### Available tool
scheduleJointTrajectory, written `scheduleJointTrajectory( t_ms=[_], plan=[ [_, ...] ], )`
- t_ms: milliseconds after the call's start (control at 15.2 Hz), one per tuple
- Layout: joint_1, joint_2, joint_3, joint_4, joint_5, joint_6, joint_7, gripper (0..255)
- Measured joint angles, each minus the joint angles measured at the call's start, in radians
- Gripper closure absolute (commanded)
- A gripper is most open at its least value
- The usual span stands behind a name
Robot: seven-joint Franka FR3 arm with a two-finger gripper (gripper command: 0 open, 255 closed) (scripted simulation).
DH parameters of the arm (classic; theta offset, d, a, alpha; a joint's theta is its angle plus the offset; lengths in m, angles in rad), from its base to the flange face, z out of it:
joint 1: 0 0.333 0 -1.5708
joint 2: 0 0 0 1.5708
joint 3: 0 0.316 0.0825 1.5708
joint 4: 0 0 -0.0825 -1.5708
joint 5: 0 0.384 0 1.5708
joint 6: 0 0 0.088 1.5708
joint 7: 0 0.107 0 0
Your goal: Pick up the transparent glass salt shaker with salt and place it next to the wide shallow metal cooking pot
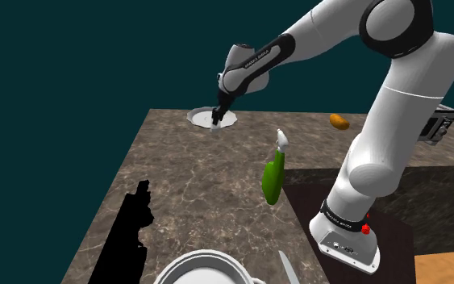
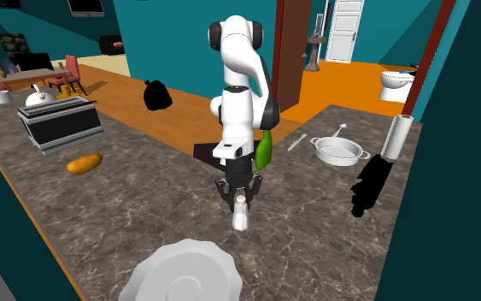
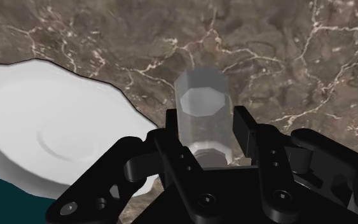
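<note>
Arm reaches down to the far end of the brown marbled counter (image 2: 136,209). Black gripper (image 2: 240,198) hangs straight over the salt shaker (image 2: 241,215), its 2 fingers (image 3: 244,124) spread on either side of the shaker's top. Not clamped: in the wrist view a sliver of counter shows between 1 finger and the glass (the other finger sits right at the shaker's edge). Clear faceted shaker stands upright on the counter, just beside the white scalloped plate (image 2: 187,272). The wide metal pot (image 2: 337,152) sits well apart from it, near the white paper roll (image 2: 396,137). A green spray bottle (image 1: 272,177) stands near the arm's base, and an orange loaf (image 2: 85,162) lies near the toaster (image 2: 59,124).
</note>
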Motion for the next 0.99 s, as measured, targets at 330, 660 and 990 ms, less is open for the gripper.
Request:
scheduleJointTrajectory(
  t_ms=[330,660,990],
  plan=[
    [0.000,-0.035,0.001,0.030,-0.014,-0.064,0.012,255],
    [-0.001,-0.071,0.001,0.061,-0.025,-0.130,0.019,255],
    [-0.001,-0.098,0.002,0.106,-0.033,-0.202,0.025,255]
  ],
)
